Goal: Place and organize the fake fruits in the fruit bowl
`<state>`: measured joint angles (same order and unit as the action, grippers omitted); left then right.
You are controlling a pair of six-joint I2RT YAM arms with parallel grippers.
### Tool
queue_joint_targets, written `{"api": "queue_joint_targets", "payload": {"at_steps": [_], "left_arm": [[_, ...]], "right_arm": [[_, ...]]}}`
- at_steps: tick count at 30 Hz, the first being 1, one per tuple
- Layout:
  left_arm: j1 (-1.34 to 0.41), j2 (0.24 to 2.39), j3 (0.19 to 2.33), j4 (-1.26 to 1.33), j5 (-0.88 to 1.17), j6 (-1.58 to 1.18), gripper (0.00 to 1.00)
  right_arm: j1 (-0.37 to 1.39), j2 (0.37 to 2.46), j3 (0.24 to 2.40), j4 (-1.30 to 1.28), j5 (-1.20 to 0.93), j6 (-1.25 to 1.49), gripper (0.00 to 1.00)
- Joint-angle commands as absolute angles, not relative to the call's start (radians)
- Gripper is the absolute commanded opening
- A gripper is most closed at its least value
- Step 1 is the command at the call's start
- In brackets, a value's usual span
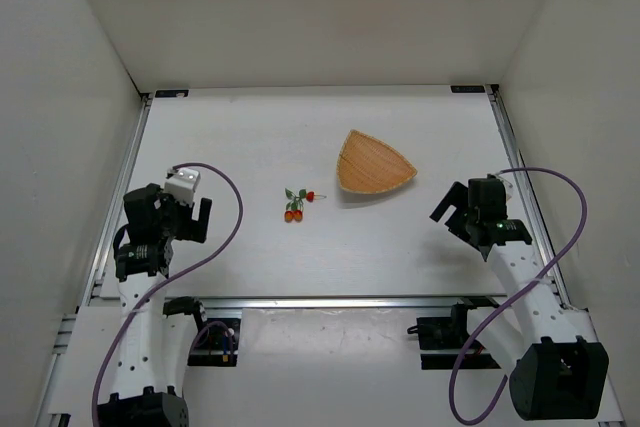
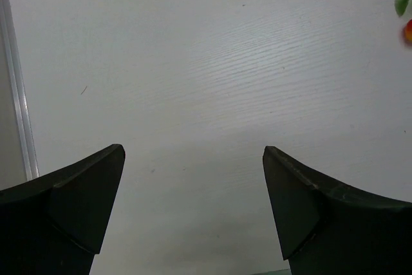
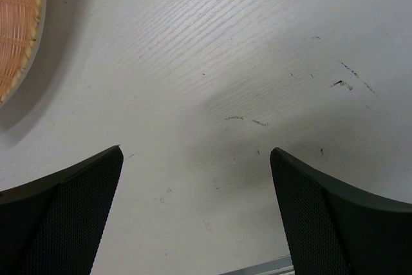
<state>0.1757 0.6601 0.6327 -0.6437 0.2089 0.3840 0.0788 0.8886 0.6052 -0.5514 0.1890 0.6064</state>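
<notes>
My left gripper [image 2: 193, 152] hung wide open over the worktop [image 1: 250, 137], with only pale wood grain showing between its dark fingers. It had hold of nothing. The fruits [image 1: 297, 204] lay in one small cluster on the worktop, ahead of that gripper and well off to its right. Its wrist camera caught only a red piece and some green leaves at the far right edge.

My right gripper [image 3: 196, 152] was just as wide open and held nothing, with scuffed worktop beneath it. The bowl [image 1: 373, 164] sat upright ahead of it and to its left, near but not touching. That wrist camera saw only a slice of woven wall and pale rim in its top left corner.

The fruits lay outside the bowl, apart from it, between my two grippers and nearer the left one. The bowl was beyond them, toward my right gripper.
</notes>
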Motion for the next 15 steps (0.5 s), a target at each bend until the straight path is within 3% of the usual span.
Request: {"api": "queue_joint_targets", "payload": {"at_steps": [1, 6, 11, 15], "left_arm": [[0.183, 0.658, 0.626, -0.647, 0.323, 0.450, 0.99], [0.140, 0.777, 0.711, -0.701, 0.604, 0.543, 0.99], [-0.157, 1.136, 0.932, -0.747, 0.294, 0.497, 0.99], [-0.385, 1.319, 1.049, -0.761, 0.172, 0.421, 0.99]], "right_arm": [[0.077, 0.873, 0.614, -0.551, 0.199, 0.585, 0.99], [0.113, 0.900, 0.661, -0.569, 0.210, 0.563, 0.98], [0.256, 0.971, 0.709, -0.569, 0.305, 0.551, 0.98], [0.339, 1.023, 0.733, -0.569, 0.341, 0.598, 0.98]]}}
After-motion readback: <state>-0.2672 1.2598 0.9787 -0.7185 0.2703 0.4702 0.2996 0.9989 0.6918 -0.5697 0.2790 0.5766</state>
